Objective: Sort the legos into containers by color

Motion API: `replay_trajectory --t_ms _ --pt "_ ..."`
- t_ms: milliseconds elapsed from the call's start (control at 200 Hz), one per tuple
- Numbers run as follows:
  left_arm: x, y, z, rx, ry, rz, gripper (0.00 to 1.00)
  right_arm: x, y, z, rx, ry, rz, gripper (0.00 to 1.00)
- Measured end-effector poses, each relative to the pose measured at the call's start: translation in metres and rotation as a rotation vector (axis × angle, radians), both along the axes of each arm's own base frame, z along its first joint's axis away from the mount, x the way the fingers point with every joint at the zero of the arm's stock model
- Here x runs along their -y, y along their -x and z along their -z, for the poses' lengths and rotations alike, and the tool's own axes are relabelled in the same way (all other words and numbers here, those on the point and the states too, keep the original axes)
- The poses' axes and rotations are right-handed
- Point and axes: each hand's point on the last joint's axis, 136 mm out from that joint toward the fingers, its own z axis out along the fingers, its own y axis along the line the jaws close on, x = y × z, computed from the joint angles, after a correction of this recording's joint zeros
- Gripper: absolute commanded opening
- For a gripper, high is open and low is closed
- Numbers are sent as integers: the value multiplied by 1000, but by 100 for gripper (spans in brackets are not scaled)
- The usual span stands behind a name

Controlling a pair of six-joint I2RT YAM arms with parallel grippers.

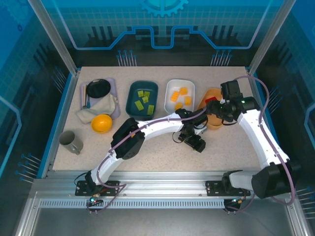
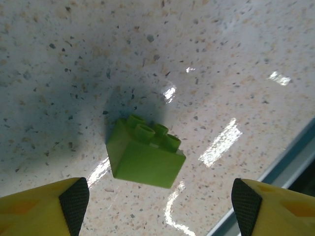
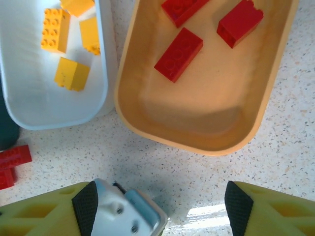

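Green lego [image 2: 143,155] on speckled table [image 2: 221,59]

Place: robot test cell, lab-type.
Enclosure: metal posts [image 1: 54,37] and blue see-through panels [image 1: 162,24] (gear graphic on the back one).
Base: robot arms [image 1: 152,129] bolted to an aluminium rail [image 1: 162,189] at the speckled tabletop [image 1: 162,152] edge.
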Motion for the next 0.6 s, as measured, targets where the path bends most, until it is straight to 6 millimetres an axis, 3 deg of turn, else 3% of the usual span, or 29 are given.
replay_trajectory --t_ms 195,600 --pt "7 4 17 52 -68 15 76 4 15 -15 17 0 7 71" --pt "7 -10 27 156 -152 -22 37 8 35 -38 48 -12 11 66"
